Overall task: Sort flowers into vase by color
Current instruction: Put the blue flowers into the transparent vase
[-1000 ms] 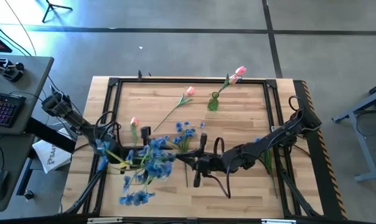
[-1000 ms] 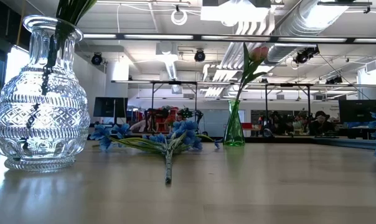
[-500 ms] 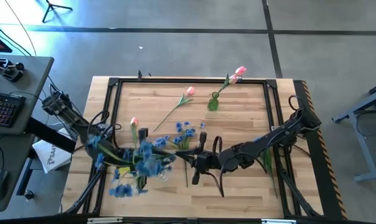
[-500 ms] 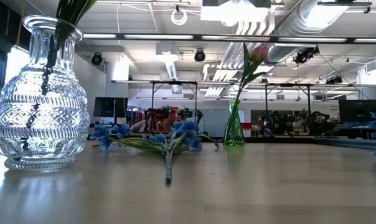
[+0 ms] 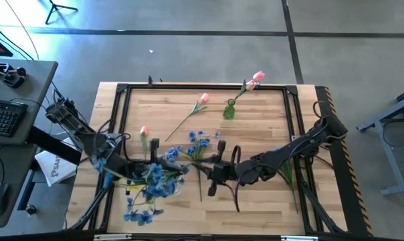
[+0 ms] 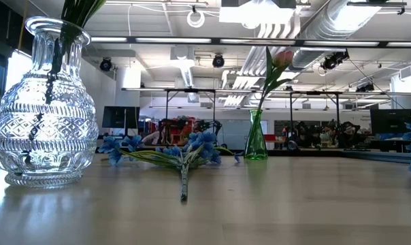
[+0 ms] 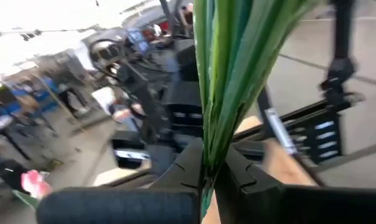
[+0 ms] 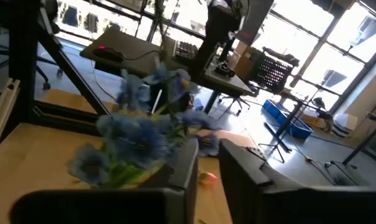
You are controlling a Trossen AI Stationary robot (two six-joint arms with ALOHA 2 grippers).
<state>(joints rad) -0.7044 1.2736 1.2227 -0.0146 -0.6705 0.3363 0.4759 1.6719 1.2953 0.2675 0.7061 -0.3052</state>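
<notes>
A bunch of blue flowers (image 5: pixel 154 178) fans out over the clear cut-glass vase (image 6: pixel 43 109) at the table's near left, and green stems (image 6: pixel 56 54) stand inside that vase. My left gripper (image 7: pixel 209 177) is shut on the bunch's green stalks. My right gripper (image 8: pixel 208 163) hovers just right of the bunch, near the table's middle, slightly open with nothing between its fingers. Two blue flowers lie flat on the table. A pink tulip (image 5: pixel 257 77) stands in the small green vase (image 5: pixel 229 111). Two more pink tulips (image 5: pixel 203 98) (image 5: pixel 144 131) lie on the table. My left gripper pinches a sheaf of green stalks and leaves (image 7: pixel 208 146) of the blue flowers between its two fingers. The stalks run on past the fingertips. The blossoms spread around and below the gripper in the high view; how the fingers lie against the vase is hidden by them.
A black frame (image 5: pixel 122 90) borders the wooden table top. A desk with a keyboard (image 5: pixel 3 115) stands beyond the table's left edge. Bare wood lies at the near right and the far middle.
The blue bunch at my left gripper has shifted: its loose lower blossoms swung toward the table's left edge and back, and the cluster has drawn closer together over the clear vase. My right gripper has edged slightly toward the far edge.
</notes>
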